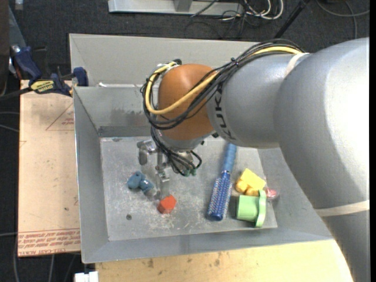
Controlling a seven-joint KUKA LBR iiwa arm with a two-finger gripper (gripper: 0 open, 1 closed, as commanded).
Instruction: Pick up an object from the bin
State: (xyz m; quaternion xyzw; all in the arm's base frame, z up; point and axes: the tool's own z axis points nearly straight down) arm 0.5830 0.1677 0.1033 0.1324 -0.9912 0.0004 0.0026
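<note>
Bin: grey metal bin [120, 222] with sloped walls and a flat, scuffed floor; loose things lie in two groups, a small pair under the gripper and a cluster well off to its right.
Blue piece: a small, lumpy blue piece [139, 183] on the floor just left of the gripper tip, close to it; I cannot tell whether they touch. Its long axis runs roughly left to right, dipping a little toward the right.
Gripper: the gripper [160, 178] hangs under the arm's orange cover [182, 104], low over the left half of the floor. How wide it stands cannot be told from this angle, and nothing can be seen held in it.
Orange-red piece: a stubby orange-red piece [167, 204] just below the gripper tip on the near side, slightly right of it, apart from the blue piece; no clear long axis.
Hairbrush: a blue hairbrush [221, 187] to the right of the gripper, lying nearly front to back, handle toward the far wall, bristle head toward the near wall.
Right cluster: a yellow block [249, 182] beside the brush, a green block [251, 209] just below it, and a pink bit [271, 194] at the far right.
</note>
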